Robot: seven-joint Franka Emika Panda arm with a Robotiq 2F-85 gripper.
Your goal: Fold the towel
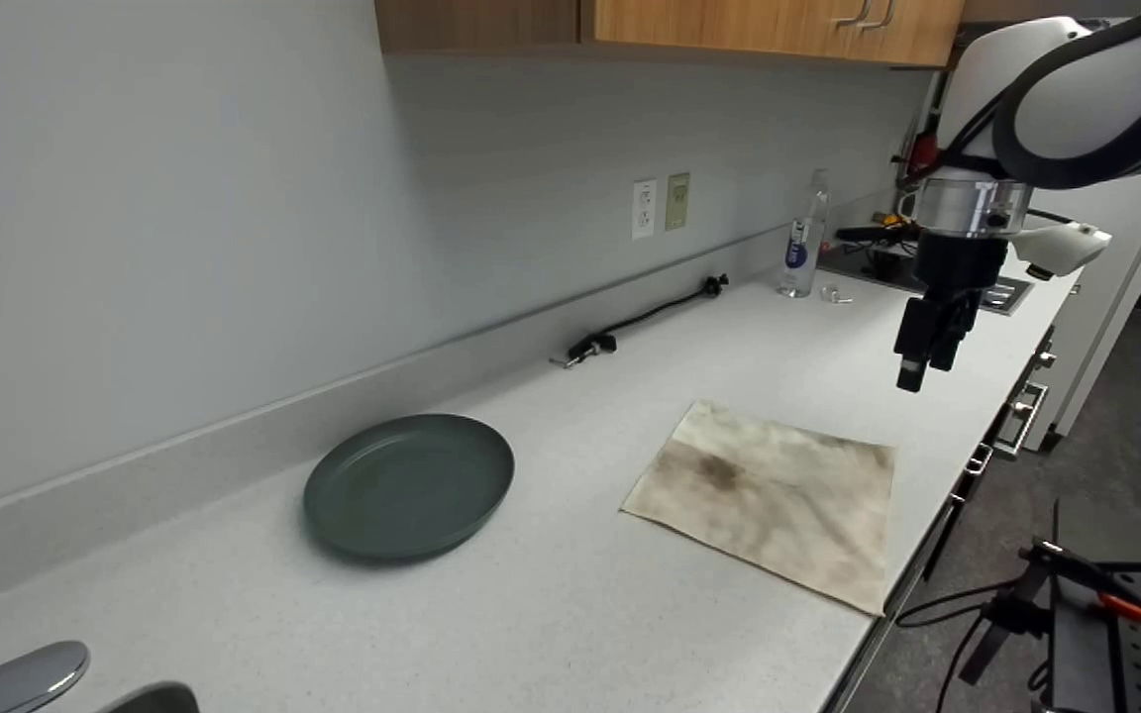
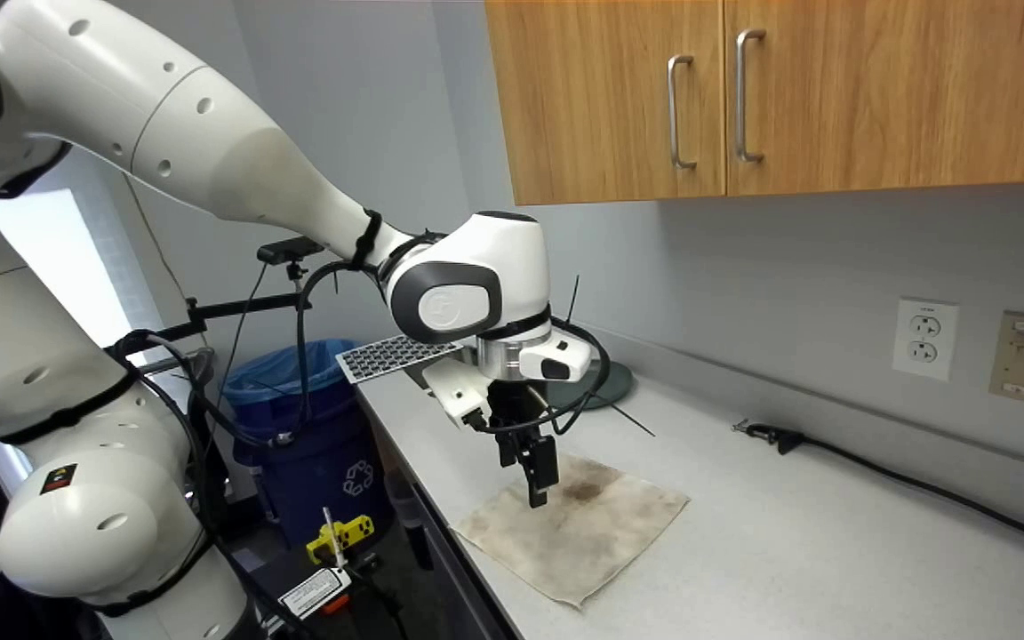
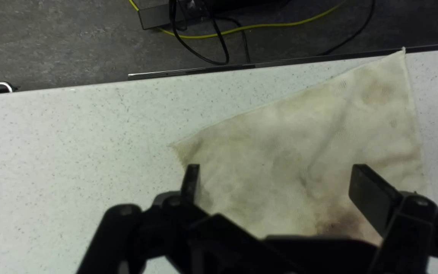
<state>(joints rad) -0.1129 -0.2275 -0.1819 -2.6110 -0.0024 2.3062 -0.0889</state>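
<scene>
Downward, fingers (image 3: 373,199) apart; towel (image 3: 280,163) below

The towel (image 1: 774,500) was made of matt cloth, the plate (image 1: 412,485) was finished smooth and matt, and 2 wood-grained cabinet doors (image 2: 885,98) were fitted with metal handles (image 2: 740,96).

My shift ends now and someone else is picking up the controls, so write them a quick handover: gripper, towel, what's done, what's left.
Gripper: open, holding nothing; it hangs above the counter, not touching the towel.
Towel: spread out nearly flat on the counter, with one corner reaching the counter's front edge.
Done: no fold made yet.
Left: the whole fold. Probably lower to an edge or corner, grip it and bring it over.
Also there: a dark plate on the counter, apart from the towel.
</scene>
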